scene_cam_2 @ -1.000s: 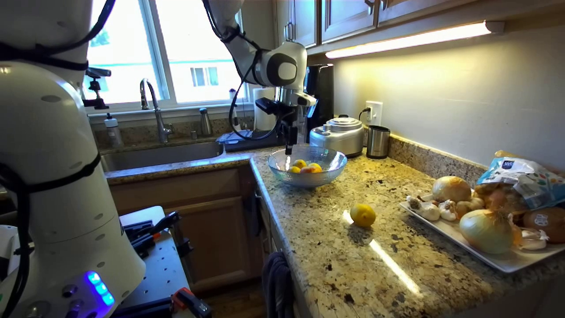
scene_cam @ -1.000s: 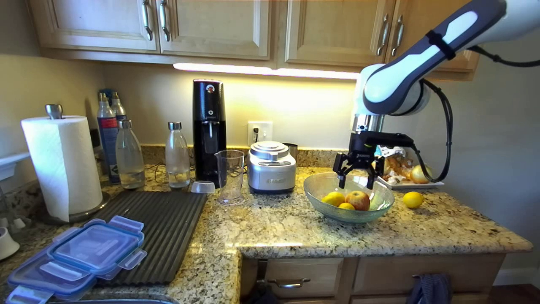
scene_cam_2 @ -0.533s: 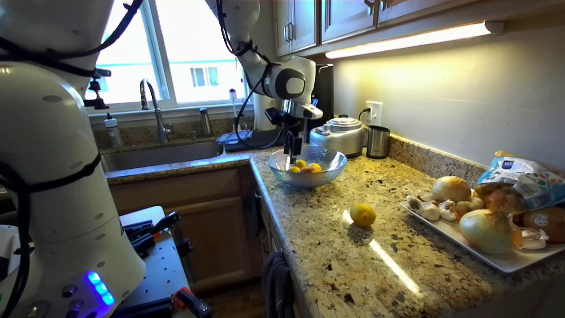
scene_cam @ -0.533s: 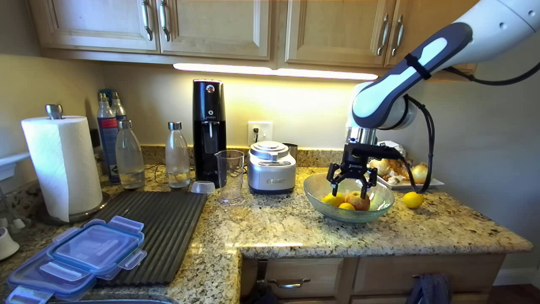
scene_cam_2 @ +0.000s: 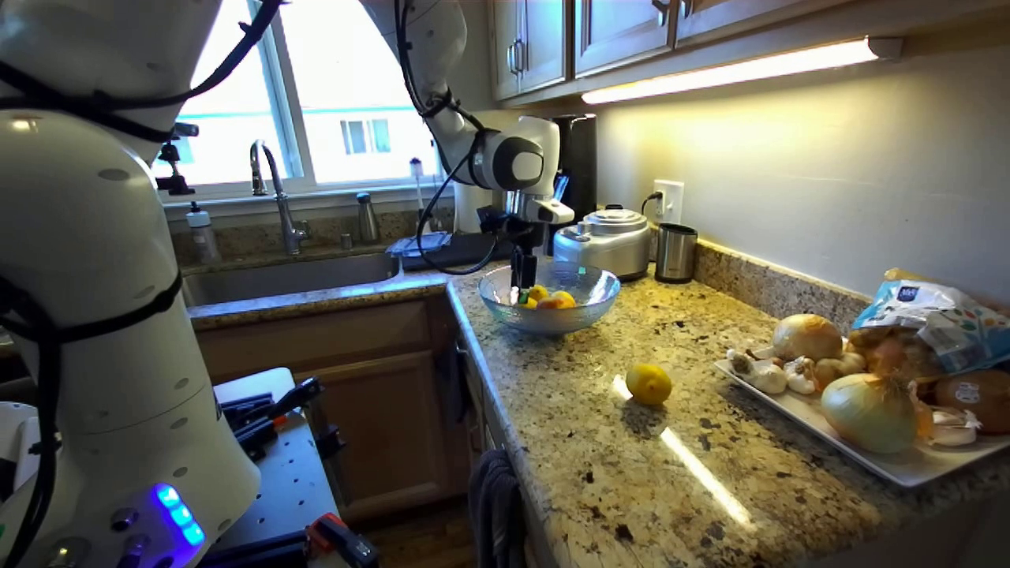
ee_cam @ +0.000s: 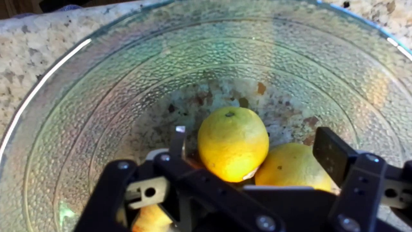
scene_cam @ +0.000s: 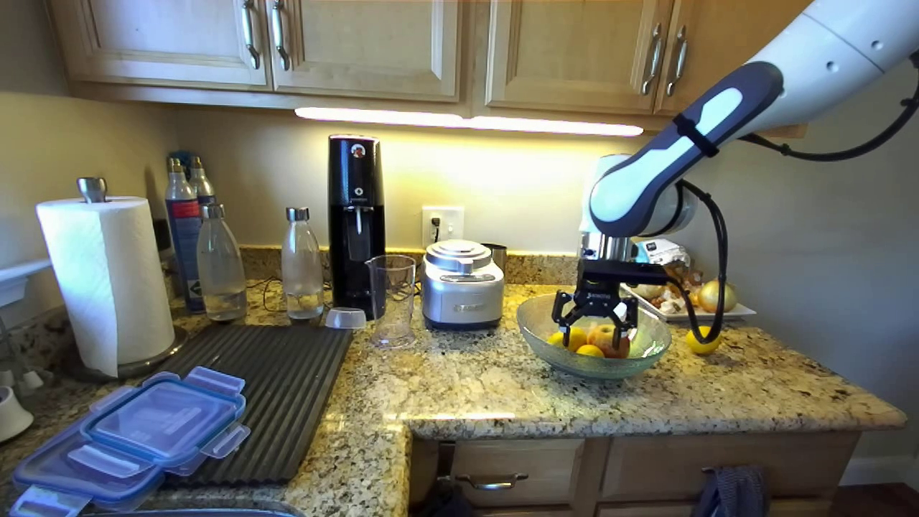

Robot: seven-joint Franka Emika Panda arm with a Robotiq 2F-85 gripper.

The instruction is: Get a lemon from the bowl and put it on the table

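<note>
The clear greenish glass bowl [scene_cam: 594, 369] stands on the granite countertop table [scene_cam: 488, 384] and shows in both exterior views. In the wrist view, one yellow lemon [ee_cam: 233, 143] lies between the spread fingers, and a second lemon [ee_cam: 289, 166] lies beside it near the finger [ee_cam: 331, 154] at right. A red-yellow apple [scene_cam: 602, 335] is also in the bowl, close to the opposite finger. My gripper [scene_cam: 595, 343] is open, pointing down inside the bowl, low over the fruit. It also shows in an exterior view [scene_cam_2: 521, 285]. No grip on any fruit shows.
Another lemon [scene_cam_2: 649, 384] lies on the countertop beside the bowl. A white plate [scene_cam_2: 821, 430] of onions and garlic stands farther along. The silver cooker [scene_cam: 463, 294] and a clear pitcher [scene_cam: 392, 305] stand on the bowl's opposite side. A dark ribbed mat [scene_cam: 276, 402] lies beyond.
My gripper has come down into the bowl, shifting slightly left in an exterior view, with its fingers staying open. The bowl and fruit look unmoved.
</note>
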